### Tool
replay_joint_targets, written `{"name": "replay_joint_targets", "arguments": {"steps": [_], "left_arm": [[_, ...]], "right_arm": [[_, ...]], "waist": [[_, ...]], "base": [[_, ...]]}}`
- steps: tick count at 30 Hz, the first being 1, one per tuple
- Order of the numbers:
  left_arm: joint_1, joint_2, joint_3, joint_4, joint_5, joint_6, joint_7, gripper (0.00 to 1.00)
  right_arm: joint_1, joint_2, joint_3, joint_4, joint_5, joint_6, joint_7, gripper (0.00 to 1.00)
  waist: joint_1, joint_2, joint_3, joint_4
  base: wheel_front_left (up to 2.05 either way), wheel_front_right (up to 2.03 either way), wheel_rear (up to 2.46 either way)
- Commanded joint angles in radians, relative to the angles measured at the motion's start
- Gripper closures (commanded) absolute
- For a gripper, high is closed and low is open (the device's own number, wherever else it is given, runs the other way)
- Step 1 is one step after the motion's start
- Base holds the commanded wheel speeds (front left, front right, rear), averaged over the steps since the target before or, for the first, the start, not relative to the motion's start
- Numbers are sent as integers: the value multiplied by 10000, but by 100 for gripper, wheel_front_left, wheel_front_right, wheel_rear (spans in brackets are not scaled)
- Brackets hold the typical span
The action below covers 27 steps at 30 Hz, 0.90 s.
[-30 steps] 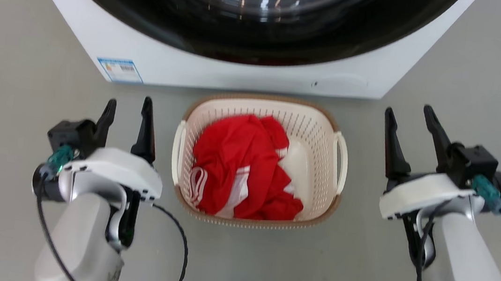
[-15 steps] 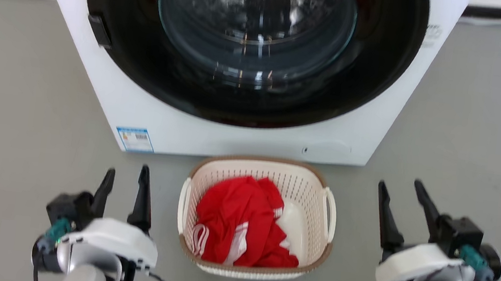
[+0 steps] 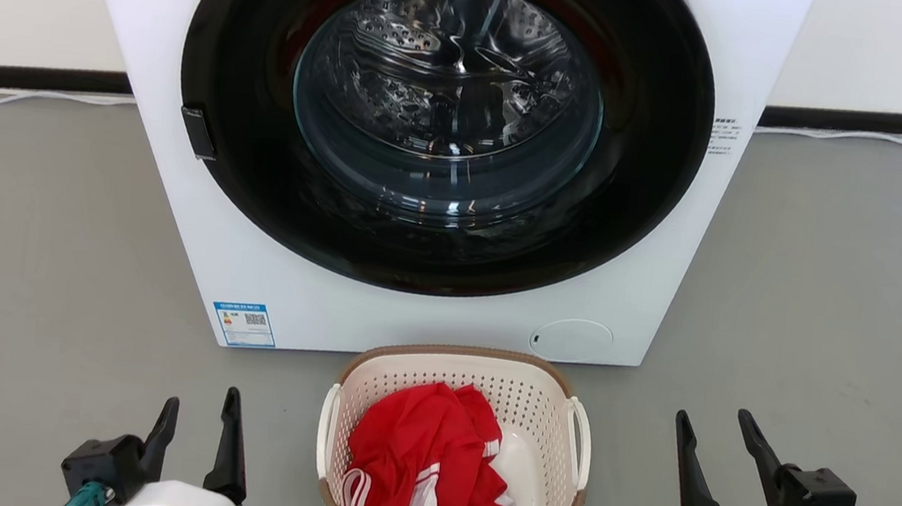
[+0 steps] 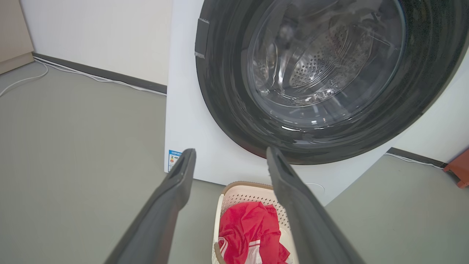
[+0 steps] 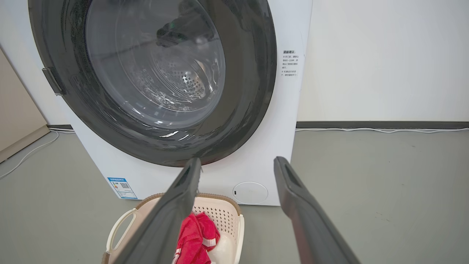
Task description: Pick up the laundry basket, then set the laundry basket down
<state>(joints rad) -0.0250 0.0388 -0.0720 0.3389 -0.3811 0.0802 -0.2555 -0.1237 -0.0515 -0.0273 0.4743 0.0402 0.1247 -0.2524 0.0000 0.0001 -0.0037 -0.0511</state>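
The smooth grey floor carries a large white front-loading washing machine with a round dark glass door. Just in front of it stands a small cream perforated plastic laundry basket with a brown rim. Along the wall's foot lie thin white cables.

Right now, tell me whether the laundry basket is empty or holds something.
Not empty. The laundry basket stands upright on the floor with a crumpled red garment lying inside it.
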Motion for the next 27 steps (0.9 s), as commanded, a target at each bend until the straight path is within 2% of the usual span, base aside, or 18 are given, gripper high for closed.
{"name": "replay_joint_targets", "arguments": {"steps": [1,16,17,21,24,27], "left_arm": [[-91,115,384,-312,-62,76,-63,0],[216,114,484,-772,-83,199,-63,0],[407,2,187,-449,-47,168,1,100],[353,-3,262,-282,-295,115,113,100],[321,1,318,-312,-701,42,241,100],[307,4,345,-337,-999,-13,319,100]], "right_arm": [[-77,13,241,-232,-13,60,-64,0],[371,13,217,-581,25,60,183,0],[524,12,-27,-266,-1,-2,148,100],[481,28,-126,-83,276,-8,280,100],[469,28,-175,-150,805,-6,436,100],[491,28,-165,-228,1201,-4,499,100]], "waist": [[0,-1,-108,7],[0,-1,-315,145],[0,-1,-316,144],[2,-1,-311,152],[22,-1,-320,164],[7,-1,-302,173]], "base": [[0,0,0],[0,0,0],[0,0,0],[0,0,0],[0,0,0],[0,0,0]]}}
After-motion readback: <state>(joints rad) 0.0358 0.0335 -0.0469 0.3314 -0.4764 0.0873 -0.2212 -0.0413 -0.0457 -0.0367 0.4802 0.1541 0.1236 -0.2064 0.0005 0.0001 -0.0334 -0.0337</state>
